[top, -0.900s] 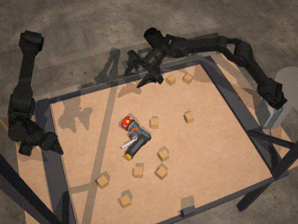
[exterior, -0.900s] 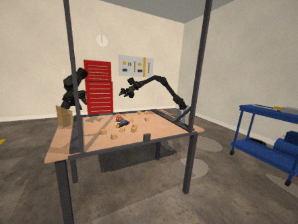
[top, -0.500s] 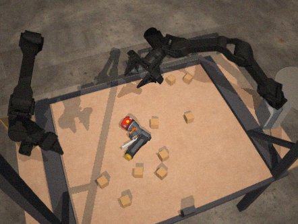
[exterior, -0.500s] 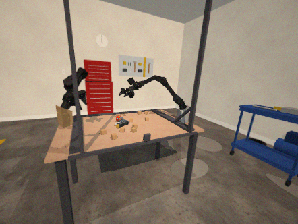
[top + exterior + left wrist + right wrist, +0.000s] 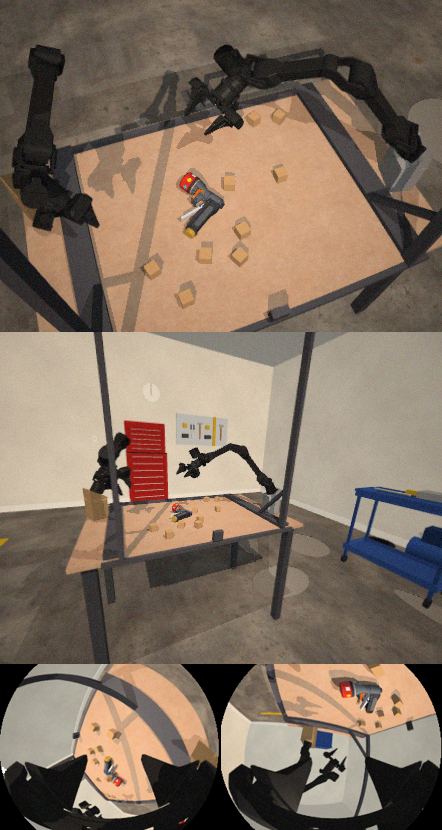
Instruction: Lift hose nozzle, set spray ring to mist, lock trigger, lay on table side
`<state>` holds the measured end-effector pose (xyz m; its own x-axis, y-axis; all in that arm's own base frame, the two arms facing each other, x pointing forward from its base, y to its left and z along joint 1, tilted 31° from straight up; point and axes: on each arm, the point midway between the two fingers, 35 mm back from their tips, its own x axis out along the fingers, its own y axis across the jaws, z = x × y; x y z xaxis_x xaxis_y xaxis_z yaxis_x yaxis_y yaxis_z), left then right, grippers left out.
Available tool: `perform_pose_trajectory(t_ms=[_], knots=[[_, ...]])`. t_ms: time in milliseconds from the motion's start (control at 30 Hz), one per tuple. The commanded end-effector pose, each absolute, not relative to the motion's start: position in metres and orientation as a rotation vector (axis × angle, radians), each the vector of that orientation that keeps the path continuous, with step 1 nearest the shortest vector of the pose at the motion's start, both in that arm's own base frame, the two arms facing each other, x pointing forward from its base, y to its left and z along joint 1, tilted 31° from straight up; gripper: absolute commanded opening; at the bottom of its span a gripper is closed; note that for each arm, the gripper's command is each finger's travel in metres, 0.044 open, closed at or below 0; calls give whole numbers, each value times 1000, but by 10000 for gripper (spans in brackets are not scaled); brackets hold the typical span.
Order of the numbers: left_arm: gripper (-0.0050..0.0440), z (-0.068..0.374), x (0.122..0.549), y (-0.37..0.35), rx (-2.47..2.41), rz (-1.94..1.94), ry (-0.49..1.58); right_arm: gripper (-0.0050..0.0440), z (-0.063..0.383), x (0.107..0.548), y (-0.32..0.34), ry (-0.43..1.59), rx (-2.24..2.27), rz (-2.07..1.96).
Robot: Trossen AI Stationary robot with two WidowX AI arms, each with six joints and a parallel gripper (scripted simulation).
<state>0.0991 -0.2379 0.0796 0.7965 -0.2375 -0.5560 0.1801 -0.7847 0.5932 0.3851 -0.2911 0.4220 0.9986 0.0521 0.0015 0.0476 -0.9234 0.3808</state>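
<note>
- Nozzle (image 5: 215,201) (image 5: 184,515) (image 5: 107,765) (image 5: 367,690) is seen lying on the table (image 5: 320,220) (image 5: 135,539) (image 5: 130,779) (image 5: 310,682) in all four views, among small wooden blocks, touched by neither gripper.
- In the top view, a yellow disc and a pale blue mark are shown on the red spray ring (image 5: 189,182) (image 5: 175,507) (image 5: 117,782) (image 5: 346,689); in the right wrist view, a white patch and a yellow mark are seen instead. The symbol at the arrow cannot be told.
- The white trigger (image 5: 191,213) (image 5: 111,768) (image 5: 364,702) is seen standing apart from the grip in the top and right wrist views; in the exterior view it is too small to be judged.
- The grip's yellow end (image 5: 189,232) (image 5: 174,519) (image 5: 107,759) is shown in the top, exterior and left wrist views but only as a sliver in the right wrist one.
- The left gripper (image 5: 70,225) (image 5: 115,482) (image 5: 115,757) (image 5: 342,751) is held with jaws wide, nothing between them, near the table's side.
- The right gripper (image 5: 196,123) (image 5: 179,471) (image 5: 96,809) (image 5: 339,760) is likewise spread wide and unladen; its height above the table is revealed by the exterior view.
- Only in the exterior view are a whole red cabinet (image 5: 146,467) and a blue cart (image 5: 370,554) shown.
</note>
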Motion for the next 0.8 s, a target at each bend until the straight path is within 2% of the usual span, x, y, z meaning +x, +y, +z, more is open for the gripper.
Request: perform_pose_trajectory(t_ms=[0, 767], knots=[[396, 87, 107, -242, 2219, -834, 3, 397, 443, 380, -269, 55, 2637, 61], [396, 107, 167, -236, 1667, -757, 270, 397, 437, 392, -200, 11, 2115, 71]])
